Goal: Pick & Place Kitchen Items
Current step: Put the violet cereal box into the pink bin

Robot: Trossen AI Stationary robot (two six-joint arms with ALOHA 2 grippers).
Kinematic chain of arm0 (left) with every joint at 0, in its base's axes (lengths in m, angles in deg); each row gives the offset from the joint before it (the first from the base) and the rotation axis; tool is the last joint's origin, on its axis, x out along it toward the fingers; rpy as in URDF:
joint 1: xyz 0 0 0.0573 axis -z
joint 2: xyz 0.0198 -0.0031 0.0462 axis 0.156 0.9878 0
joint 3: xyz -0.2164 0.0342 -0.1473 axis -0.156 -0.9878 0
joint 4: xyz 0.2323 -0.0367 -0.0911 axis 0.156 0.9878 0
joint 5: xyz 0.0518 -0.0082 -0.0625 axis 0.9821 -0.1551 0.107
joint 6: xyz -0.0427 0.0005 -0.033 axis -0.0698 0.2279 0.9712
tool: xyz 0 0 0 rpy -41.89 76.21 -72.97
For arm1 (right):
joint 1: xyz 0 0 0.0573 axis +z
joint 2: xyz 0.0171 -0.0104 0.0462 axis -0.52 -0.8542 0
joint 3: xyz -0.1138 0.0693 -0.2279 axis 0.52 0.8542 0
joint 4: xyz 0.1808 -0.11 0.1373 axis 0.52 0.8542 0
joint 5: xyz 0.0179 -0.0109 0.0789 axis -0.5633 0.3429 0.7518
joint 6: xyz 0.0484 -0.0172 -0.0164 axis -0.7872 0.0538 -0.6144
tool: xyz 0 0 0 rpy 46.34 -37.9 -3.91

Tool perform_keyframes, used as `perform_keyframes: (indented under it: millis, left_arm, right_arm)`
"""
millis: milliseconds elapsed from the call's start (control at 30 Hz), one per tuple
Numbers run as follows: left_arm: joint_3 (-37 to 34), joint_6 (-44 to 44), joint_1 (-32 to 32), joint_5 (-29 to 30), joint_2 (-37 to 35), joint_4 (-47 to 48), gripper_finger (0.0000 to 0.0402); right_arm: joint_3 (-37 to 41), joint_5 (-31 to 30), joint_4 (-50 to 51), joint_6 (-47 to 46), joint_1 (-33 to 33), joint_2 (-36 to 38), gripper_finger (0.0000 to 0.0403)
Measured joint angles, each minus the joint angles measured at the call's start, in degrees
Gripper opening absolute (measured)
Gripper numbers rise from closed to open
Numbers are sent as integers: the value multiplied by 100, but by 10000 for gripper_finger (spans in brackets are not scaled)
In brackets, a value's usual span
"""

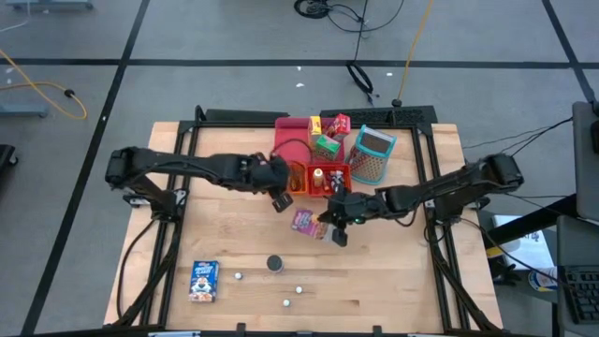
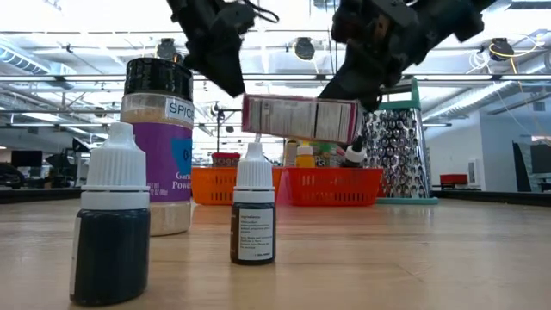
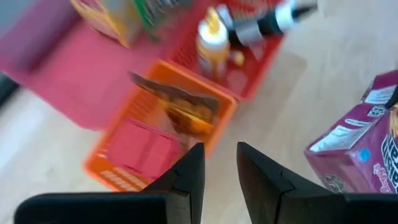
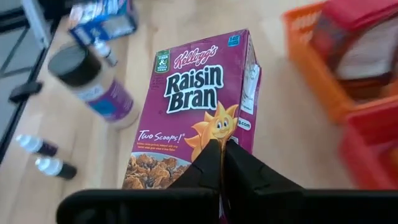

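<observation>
Step in hand, judging by the frames: right tool (image 4: 222,163) clamped on the purple Raisin Bran box (image 4: 196,106), fingers pinched together on the box's edge. In the low view the box (image 2: 300,117) hangs clear above the surface (image 1: 393,281), so the pick looks done and the carry is underway. In the high view the box (image 1: 306,222) sits near the surface centre, just at 7 o'clock of the red bin (image 1: 328,178).

Left tool (image 3: 219,168) hovers w/ fingers a little apart, nothing between them, above the orange bin (image 3: 163,140); in the high view it's (image 1: 282,200) at 10 o'clock of the box.

Next move, prob.: carry the box toward 12 o'clock to the bins/tray area and release. Needs clearance from the left tool, which is close by, and a slot wide enough; box looks big vs. the bins.

Containers:
- orange bin: holds a pink packet and a brownish wrapper item; can't ID further.
- red bin: yellow squeeze bottle (image 3: 212,42) plus a dark bottle w/ white cap.
- pink-red tray (image 1: 290,140) at 12 o'clock: small boxes stand on/near it, a grater (image 1: 372,155) stands at 3 o'clock of them.

Still loose toward 6 o'clock: blue box (image 1: 204,280), spice jar (image 2: 157,142), small dropper bottles (image 2: 253,215).
</observation>
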Motion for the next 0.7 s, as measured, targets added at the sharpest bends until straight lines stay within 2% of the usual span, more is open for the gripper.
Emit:
perform_keyframes:
  millis: [133, 400, 567, 700]
  left_arm:
    - [0, -100, -109, 385, -508, -180, 93]
    - [8, -706, -155, 50, -934, -774, 93]
    - [-32, -1078, -153, -51, -906, -892, 93]
    - [-599, -1252, -121, -303, -965, -1965, 93]
  right_arm:
    - [0, -559, 381, 132, 0, 440, 0]
    - [0, -1979, 419, 614, 0, 1190, 0]
    - [0, -2410, 410, 928, -69, 1491, 0]
    - [0, -2639, 338, 1167, -217, 1638, 0]
